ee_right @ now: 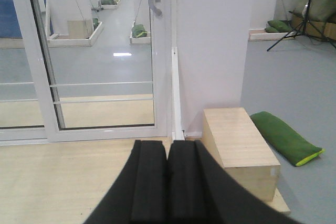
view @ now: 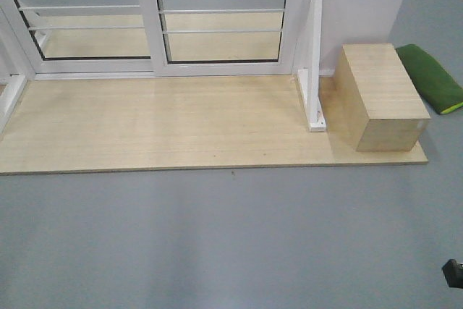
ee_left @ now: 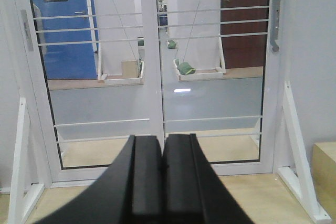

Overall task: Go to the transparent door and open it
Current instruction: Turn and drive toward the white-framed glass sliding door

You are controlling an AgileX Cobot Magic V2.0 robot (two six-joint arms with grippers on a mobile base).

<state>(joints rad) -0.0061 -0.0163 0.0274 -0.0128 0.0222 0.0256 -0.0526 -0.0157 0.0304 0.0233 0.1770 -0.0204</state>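
The transparent door (ee_left: 212,77) fills the centre-right of the left wrist view, closed against its white frame, with its grey handle (ee_left: 274,19) at the upper right. The handleless glass panel (ee_left: 94,77) stands just left of it. The left pincer (ee_left: 161,182) and right pincer (ee_right: 167,182) both have their fingers pressed together and hold nothing. A wooden box (view: 380,95) and a green cushion (view: 430,77) lie at the front view's right.

The transparent door (ee_left: 212,72) is white-framed, its handle (ee_left: 275,19) grey.
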